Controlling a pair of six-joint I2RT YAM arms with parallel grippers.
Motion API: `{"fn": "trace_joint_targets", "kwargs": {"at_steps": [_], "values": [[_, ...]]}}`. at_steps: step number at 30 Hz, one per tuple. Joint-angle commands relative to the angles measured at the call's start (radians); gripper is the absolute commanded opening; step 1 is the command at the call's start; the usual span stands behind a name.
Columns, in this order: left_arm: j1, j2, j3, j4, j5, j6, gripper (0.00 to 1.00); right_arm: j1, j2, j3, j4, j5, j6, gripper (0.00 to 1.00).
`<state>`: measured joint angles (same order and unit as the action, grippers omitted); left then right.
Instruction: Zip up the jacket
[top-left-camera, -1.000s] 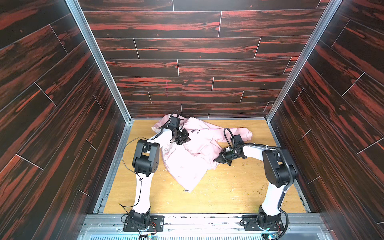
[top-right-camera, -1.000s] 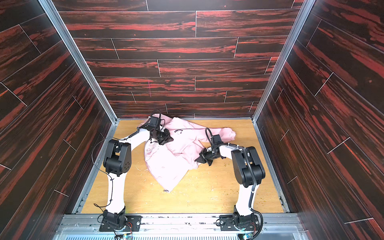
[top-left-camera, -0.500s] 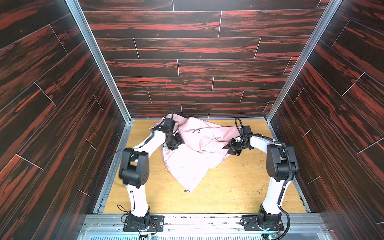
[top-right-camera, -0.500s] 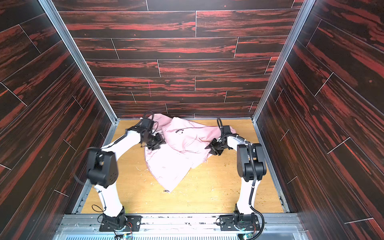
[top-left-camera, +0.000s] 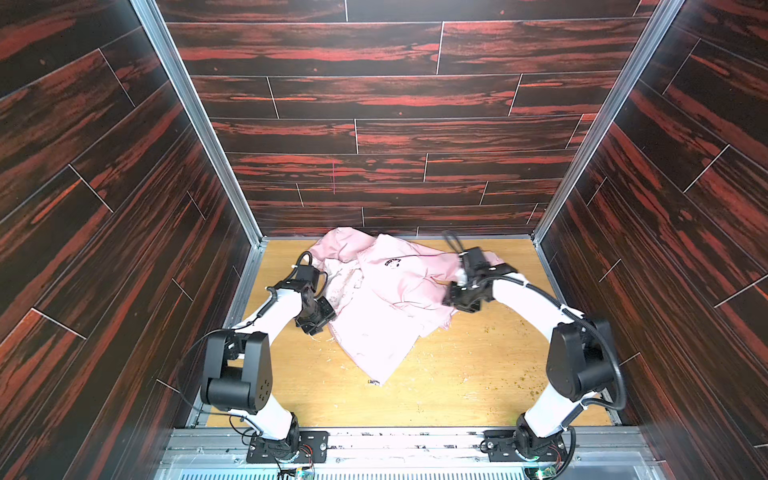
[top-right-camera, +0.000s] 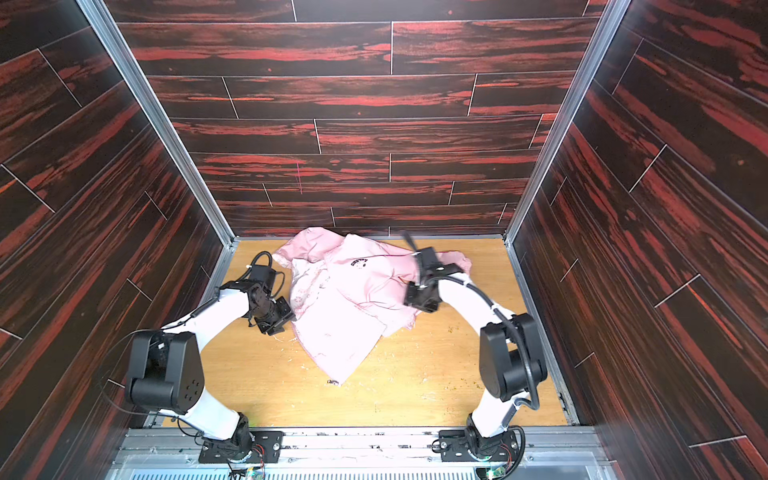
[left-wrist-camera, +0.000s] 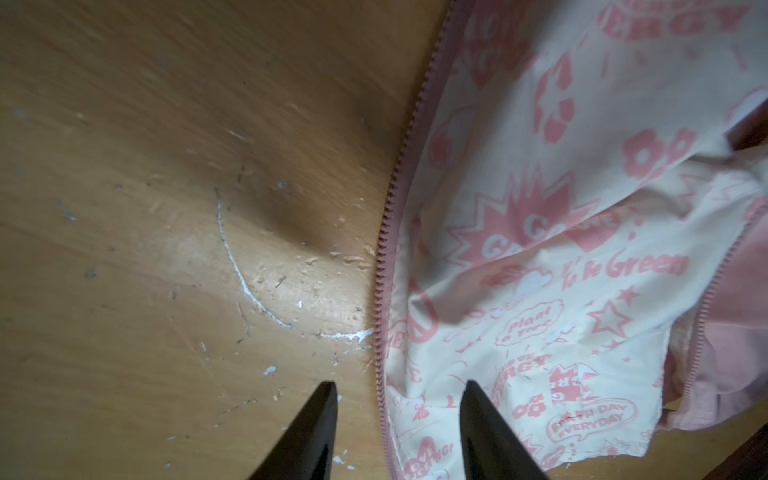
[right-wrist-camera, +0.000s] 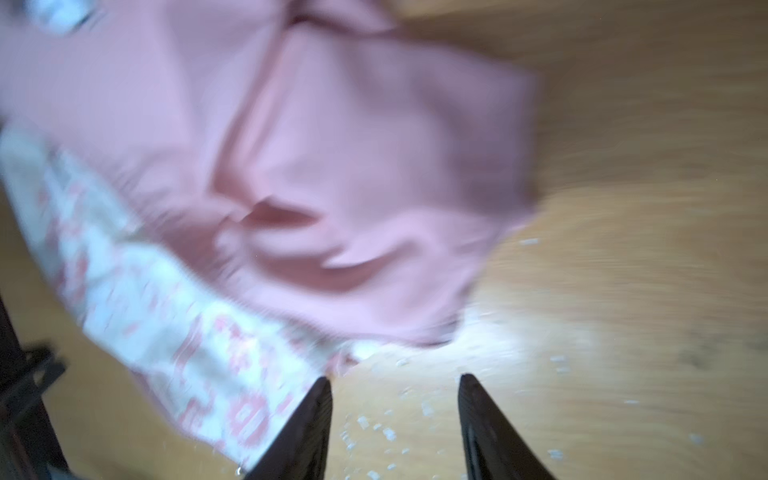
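The left claw (left-wrist-camera: 397, 383) was spread about halfway and gripped nothing. One finger hung over bare wood, the other over the lining, with the zip edge running between them. Contact with the cloth could not be told. The right claw (right-wrist-camera: 395, 378) was likewise part-spread and empty, above bare wood just beside a hem corner.

The small light pink hooded fabric jacket (top-left-camera: 386, 307) lay unzipped and crumpled against the far edge of the light wooden bench (top-left-camera: 457, 374). One corner pointed toward the near edge, with a claw on each side.

Only the left wrist view clearly showed the pink zip teeth (left-wrist-camera: 379, 282) and the cream lining with pink cartoon print (left-wrist-camera: 540, 291). The top views gave just a pale patch there. The dark chest logo (top-right-camera: 359, 262) showed in both top views only. The right wrist view was motion-blurred.
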<state>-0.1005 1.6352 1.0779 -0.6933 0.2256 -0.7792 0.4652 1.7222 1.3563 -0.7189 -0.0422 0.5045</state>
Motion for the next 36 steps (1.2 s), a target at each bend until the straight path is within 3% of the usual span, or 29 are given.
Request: {"fn": "trace_joint_targets", "kwargs": {"at_steps": [1,7,12,22,30,36], "values": [[-0.002,0.033,-0.013,0.066,0.031,-0.009,0.46,0.158,0.013,0.078,-0.068,0.011,-0.121,0.48],[0.001,0.103,-0.029,0.110,0.066,-0.002,0.42,0.356,0.157,0.285,-0.074,-0.049,-0.199,0.48],[0.077,0.142,-0.010,0.177,0.124,0.006,0.45,0.459,0.331,0.455,-0.062,-0.041,-0.212,0.46],[0.291,0.186,0.124,0.133,0.252,0.067,0.54,0.573,0.578,0.693,-0.114,-0.039,-0.224,0.50],[0.425,0.202,0.055,0.222,0.358,0.017,0.54,0.628,0.712,0.837,-0.189,-0.014,-0.227,0.51],[0.534,0.183,-0.017,0.305,0.429,-0.042,0.54,0.660,0.863,1.032,-0.320,0.059,-0.203,0.50]]}}
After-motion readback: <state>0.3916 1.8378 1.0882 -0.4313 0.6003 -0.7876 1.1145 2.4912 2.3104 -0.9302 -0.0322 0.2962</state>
